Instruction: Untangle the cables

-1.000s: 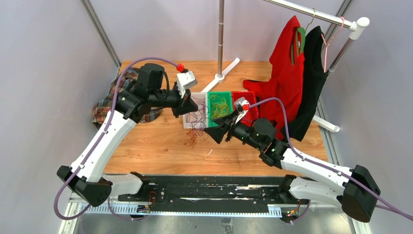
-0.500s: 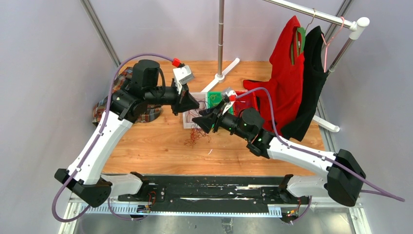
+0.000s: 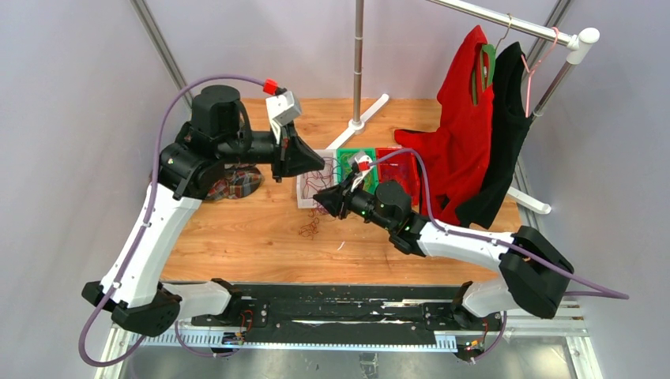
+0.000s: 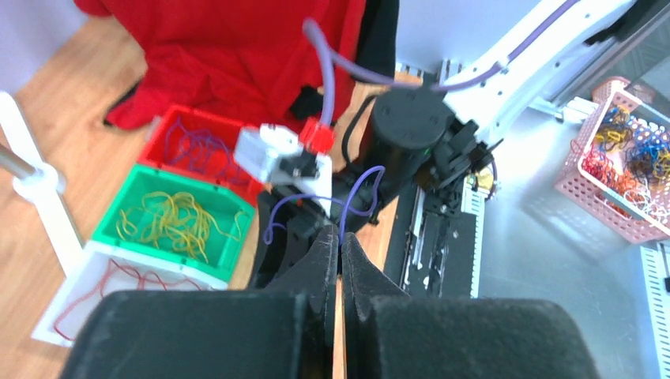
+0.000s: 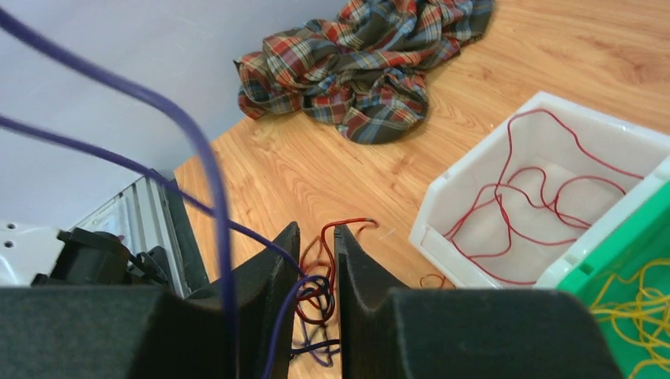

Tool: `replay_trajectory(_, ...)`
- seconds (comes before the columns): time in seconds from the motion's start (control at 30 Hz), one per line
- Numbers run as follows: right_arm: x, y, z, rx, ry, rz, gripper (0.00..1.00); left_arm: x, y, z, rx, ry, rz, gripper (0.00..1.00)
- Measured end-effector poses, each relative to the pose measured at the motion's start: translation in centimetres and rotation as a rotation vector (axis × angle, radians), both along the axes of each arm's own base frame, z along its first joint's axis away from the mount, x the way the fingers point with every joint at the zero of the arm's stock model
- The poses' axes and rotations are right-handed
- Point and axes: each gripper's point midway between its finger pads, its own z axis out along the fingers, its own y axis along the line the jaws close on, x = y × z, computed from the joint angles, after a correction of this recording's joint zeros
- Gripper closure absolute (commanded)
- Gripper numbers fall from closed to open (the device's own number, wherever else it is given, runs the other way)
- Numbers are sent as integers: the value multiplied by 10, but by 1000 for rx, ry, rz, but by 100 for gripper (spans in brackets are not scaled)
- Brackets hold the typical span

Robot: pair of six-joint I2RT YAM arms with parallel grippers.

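The cables (image 5: 320, 296) hang as a red-and-purple knot in the air, just near of the white bin (image 5: 466, 260). One purple strand (image 5: 213, 181) rises loosely out of it, probably so it can be teased free. The left gripper (image 4: 340, 237), raised near the middle, has its fingers pressed together on that strand. The right gripper (image 5: 316, 229) reaches in low from the right, its fingers a narrow gap apart around the strand, not visibly pinching it.

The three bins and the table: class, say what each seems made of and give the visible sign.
White bin, green bin and red bin: probably moulded plastic, smooth, uniformly coloured, thin-walled with rounded rims. Table: wood or wood-look laminate, matte, with plank seams and grain; which one cannot be told.
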Motion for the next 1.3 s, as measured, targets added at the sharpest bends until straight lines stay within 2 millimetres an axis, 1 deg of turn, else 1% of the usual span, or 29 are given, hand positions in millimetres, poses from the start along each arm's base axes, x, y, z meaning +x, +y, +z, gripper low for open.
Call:
replay_trajectory(0.07,0,-2,-11,-5,7,-9,81,-2,0,16,-23,-24,-6,100)
replay_trajectory(0.13,0,-4,-29,-27,30,-15,82,-4,0,37,-54,-64,-7,100)
replay_trajectory(0.2,-3,-8,-55,-64,69,-18,82,-6,1,62,-88,-122,-4,100)
replay_trajectory(0.23,-5,-11,-70,-85,91,-20,82,-7,2,72,-99,-145,-2,100)
replay_trajectory(0.3,-10,-18,-97,-129,132,-25,81,-8,5,101,-137,-218,9,100)
replay_trajectory(0.37,-15,-25,-117,-157,165,-32,80,-8,6,118,-158,-261,22,100)
replay_trajectory(0.43,-18,-31,-130,-169,187,-40,79,-6,8,135,-179,-308,38,99)
replay_trajectory(0.5,-21,-34,-136,-167,203,-43,79,-2,9,145,-189,-336,54,99)
replay_trajectory(0.57,-24,-37,-142,-165,214,-45,78,4,8,150,-190,-356,73,99)
replay_trajectory(0.7,-28,-43,-153,-180,237,-49,79,23,7,152,-182,-383,128,100)
replay_trajectory(0.77,-29,-44,-157,-188,243,-51,79,31,8,156,-187,-408,163,100)
replay_trajectory(0.87,-29,-45,-163,-203,252,-53,78,40,12,169,-208,-465,213,99)
replay_trajectory(0.93,-29,-45,-167,-213,259,-53,75,43,15,179,-227,-503,243,100)
replay_trajectory(1.07,-31,-48,-181,-243,281,-55,69,50,29,213,-290,-633,341,100)
replay_trajectory(1.13,-35,-52,-189,-261,295,-57,67,51,39,235,-333,-712,401,100)
replay_trajectory(1.23,-40,-60,-201,-288,316,-60,66,48,56,269,-404,-828,489,100)
replay_trajectory(1.3,-43,-64,-205,-298,323,-61,66,42,67,288,-448,-888,531,100)
